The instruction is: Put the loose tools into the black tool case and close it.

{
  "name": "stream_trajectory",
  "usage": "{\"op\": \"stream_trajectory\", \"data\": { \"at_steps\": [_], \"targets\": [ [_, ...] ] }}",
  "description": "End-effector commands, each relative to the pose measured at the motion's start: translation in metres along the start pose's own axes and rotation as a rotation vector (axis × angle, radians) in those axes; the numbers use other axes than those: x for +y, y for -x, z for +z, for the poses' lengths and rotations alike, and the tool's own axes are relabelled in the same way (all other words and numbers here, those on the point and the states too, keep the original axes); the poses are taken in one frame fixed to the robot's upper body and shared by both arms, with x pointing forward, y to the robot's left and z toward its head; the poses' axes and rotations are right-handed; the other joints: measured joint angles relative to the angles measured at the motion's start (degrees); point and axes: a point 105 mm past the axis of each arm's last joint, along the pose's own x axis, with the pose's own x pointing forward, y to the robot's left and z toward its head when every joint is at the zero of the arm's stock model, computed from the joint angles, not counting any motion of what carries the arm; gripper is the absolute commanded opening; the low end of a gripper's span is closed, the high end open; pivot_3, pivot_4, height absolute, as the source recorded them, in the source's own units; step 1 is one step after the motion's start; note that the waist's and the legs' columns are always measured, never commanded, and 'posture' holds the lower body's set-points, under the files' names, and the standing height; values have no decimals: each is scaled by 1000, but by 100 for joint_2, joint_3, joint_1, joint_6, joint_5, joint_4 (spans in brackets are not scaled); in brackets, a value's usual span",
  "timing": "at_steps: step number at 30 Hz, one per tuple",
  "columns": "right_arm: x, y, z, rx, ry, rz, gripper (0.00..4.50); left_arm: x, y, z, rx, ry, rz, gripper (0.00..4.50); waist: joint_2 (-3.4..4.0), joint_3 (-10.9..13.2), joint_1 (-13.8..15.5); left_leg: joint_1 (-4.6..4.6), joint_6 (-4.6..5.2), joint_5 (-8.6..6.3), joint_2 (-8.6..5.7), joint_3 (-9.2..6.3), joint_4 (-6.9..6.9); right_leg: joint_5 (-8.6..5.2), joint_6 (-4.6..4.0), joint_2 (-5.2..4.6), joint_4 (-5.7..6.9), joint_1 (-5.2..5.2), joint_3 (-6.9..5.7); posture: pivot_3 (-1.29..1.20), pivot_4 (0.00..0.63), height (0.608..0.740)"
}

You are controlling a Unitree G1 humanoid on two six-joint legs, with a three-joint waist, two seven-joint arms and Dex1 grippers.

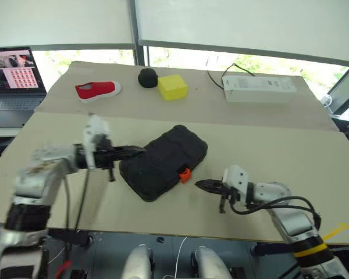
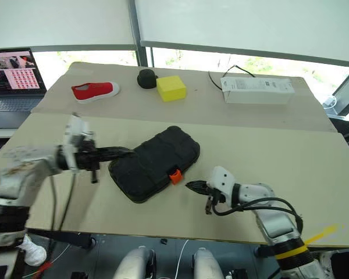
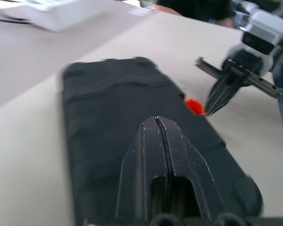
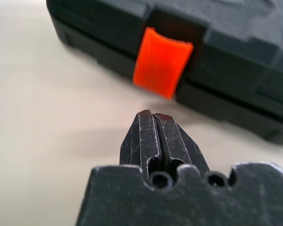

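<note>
Left eye view, from your near edge outward: your right end effector [image 1: 201, 185] sits lower right of centre with its fingers pressed together, holding nothing, tip aimed at the orange latch [image 1: 185, 174] and just short of it. In the right wrist view the latch [image 4: 162, 62] stands a little apart from the fingertips and looks tilted out from its recess, so I judge it may not be snapped home. Your left end effector [image 1: 136, 151] comes in from centre left, also closed and empty, its tip over the near left end of the case [image 1: 164, 161].

The case lies mid-frame on the counter [image 1: 291, 168] with its lid down. Its long axis runs diagonally, from lower left to upper right, and the latch faces lower right, towards your right arm.

No loose tools lie on the counter, so the loading looks done; what remains, by my reading, is pressing the latch shut.

Farther back, along the upper part of the frame: a red shoe [image 1: 98, 90], a round black object [image 1: 147, 77], a yellow block [image 1: 173, 87] and a white box [image 1: 259, 89].
</note>
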Motion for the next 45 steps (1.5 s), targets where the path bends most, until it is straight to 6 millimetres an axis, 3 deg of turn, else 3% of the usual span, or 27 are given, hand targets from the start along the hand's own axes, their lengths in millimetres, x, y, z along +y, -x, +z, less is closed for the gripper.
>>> {"op": "stream_trajectory", "data": {
  "at_steps": [1, 7, 18, 26, 31, 35, 39, 45],
  "targets": [
    [-7, -3, 5, -10, 45, -38, 18, 11, -23, -20, 93, -58, 48, 48, -1, 0, -19, 0, 0, 0, 0, -1, -1, 0, 0, 1, 0, -1, 0, 0, 150, 740],
    [-6, -8, 6, -28, 51, -47, 18, 10, -39, -36, 122, -30, 46, 48, 7, -5, -36, 4, 0, 0, 1, -5, -2, 0, 0, 2, 1, 4, 0, 0, 150, 740],
    [-16, -19, 12, -85, 43, -87, 18, 5, -33, -50, 151, -6, 53, 48, 47, -31, -56, 21, 0, 0, 2, -5, -2, -1, 1, 2, 3, 16, 1, 0, 150, 740],
    [-24, -21, 31, -185, -6, -122, 18, 2, -33, -58, 162, 26, 50, 48, 58, -37, -75, 39, 0, 0, 3, -5, -6, -1, 0, 5, 5, 28, 4, 0, 150, 740],
    [-17, -21, 38, -200, -61, -78, 18, 2, -33, -61, 166, 33, 52, 48, 63, -40, -90, 64, 1, 0, 5, -5, -11, -2, 0, 5, 2, 52, 4, 0, 150, 740],
    [-22, -10, 27, -115, -55, -110, 18, 0, -34, -62, 167, 41, 42, 48, 73, -47, -80, 68, 0, -1, 5, -4, -12, -3, 0, 5, 1, 58, 4, 0, 150, 740],
    [-14, -4, 12, -17, -38, -61, 18, 0, -33, -63, 170, 39, 43, 48, 78, -52, -69, 68, 0, -1, 3, -3, -12, -3, 1, 3, -3, 59, 4, 0, 150, 740],
    [6, -19, 8, -11, -83, 16, 18, 0, -34, -64, 173, 37, 41, 48, 93, -62, -78, 70, 1, -1, 3, -4, -13, -5, 0, 5, -4, 60, 4, 0, 150, 740]
  ]
}}
